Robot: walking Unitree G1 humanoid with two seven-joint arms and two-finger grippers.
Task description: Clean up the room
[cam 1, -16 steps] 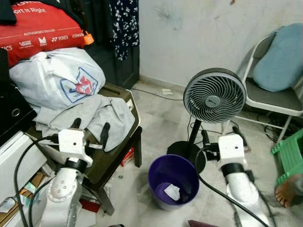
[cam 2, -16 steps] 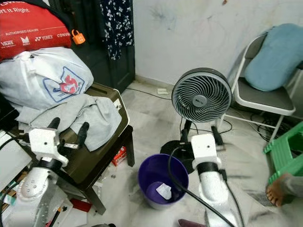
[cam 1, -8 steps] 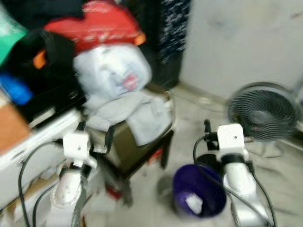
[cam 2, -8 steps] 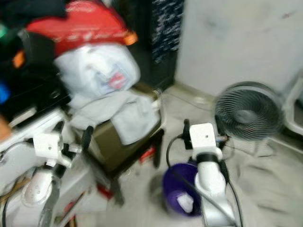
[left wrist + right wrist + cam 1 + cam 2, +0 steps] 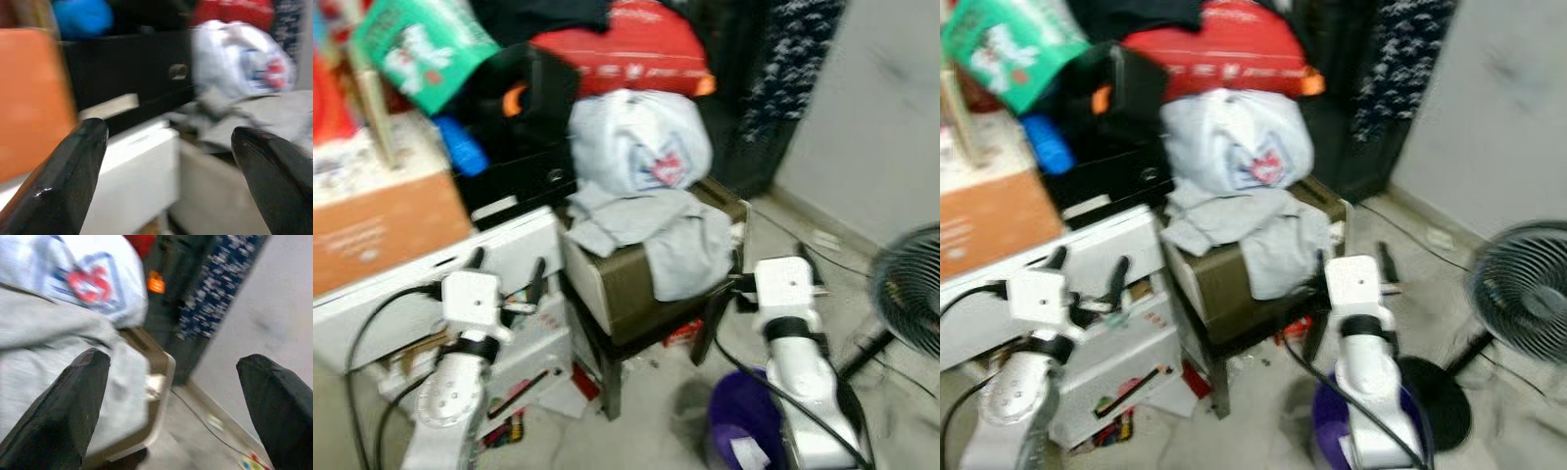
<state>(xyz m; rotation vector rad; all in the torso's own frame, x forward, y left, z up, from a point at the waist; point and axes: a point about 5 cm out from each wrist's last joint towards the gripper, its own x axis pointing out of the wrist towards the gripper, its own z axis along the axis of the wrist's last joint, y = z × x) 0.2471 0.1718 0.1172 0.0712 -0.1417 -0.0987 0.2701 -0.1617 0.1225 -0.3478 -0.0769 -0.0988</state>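
**A:** Left eye view is pretty smeary, but the mess is easy to read. A grey cloth (image 5: 656,230) is draped over a dark brown stool (image 5: 636,284), hanging down its front edge, rumpled and folded on itself. On top of it sits a puffy white plastic bag (image 5: 636,142) with a red and blue logo, and above that a red bag (image 5: 626,49) with white lettering.

**B:** Where are the arms relative to that pile?

**A:** The left gripper (image 5: 506,276) is raised in front of a white drawer unit (image 5: 524,245), fingers spread apart, nothing between them. The stool and cloth sit just off to its right, not touching. The right gripper (image 5: 171,401) is up near the stool's other side, jaws wide and empty too; along its fingers the wrist camera shows the grey cloth and the bag's logo close ahead, plus the stool's corner.

**B:** Anything else around?

**A:** A purple bin (image 5: 744,436) on the floor below the right arm with a scrap of white paper (image 5: 741,452) in it, a black fan (image 5: 1523,294) further right, an orange-brown cardboard box (image 5: 382,230) beyond the left gripper, and a green packet (image 5: 421,44) up above that.
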